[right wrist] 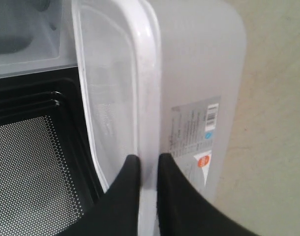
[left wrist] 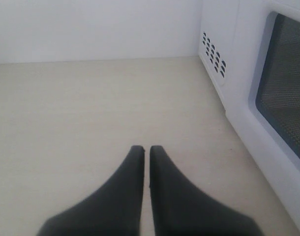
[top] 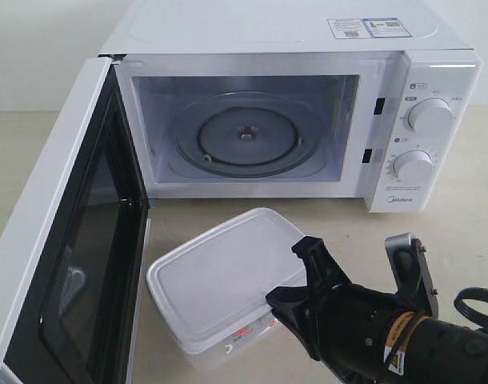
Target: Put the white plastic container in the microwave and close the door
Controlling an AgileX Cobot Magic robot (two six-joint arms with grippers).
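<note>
Up front, right gripper: clamped on the lid rim of the container, one finger over the lid, the other against the side wall just beside the label. Black arm at lower right of the exterior view. Container resting on the table as far as can be told, lid on, directly in front of the microwave and outside it, near the lower edge of the door. Door wide open to the left, dark window and black inner frame turned toward the cavity. Inside: glass turntable, centred on the floor. Two dials stacked on the right panel, Midea logo below them, stickers on top toward the front right. Left gripper: fingers pressed together, nothing pinched, hanging over bare table on the outer side of the door, well apart from the container. From the left wrist view: door's mesh window close alongside, vent slots on the microwave's side wall further back.
</note>
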